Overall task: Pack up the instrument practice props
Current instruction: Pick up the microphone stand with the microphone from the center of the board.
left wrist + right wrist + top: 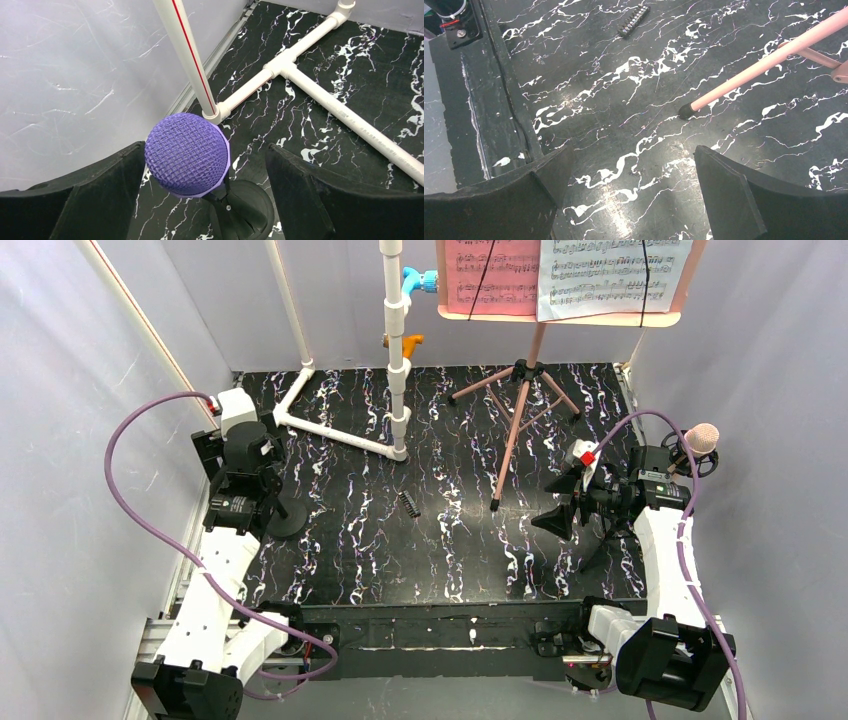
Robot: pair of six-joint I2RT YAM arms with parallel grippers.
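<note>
The black marbled tabletop (440, 570) lies open between the white pipe frame (398, 390) and the pink tripod music stand (510, 440); only a small black comb-like clip (408, 503) lies there.

left gripper (206, 152): jaws apart | right gripper (633, 152): likewise (both tilted down)

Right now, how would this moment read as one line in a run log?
left gripper: open, purple mic between its jaws | right gripper: open, empty, over table | stand: upright, sheets on it
</note>
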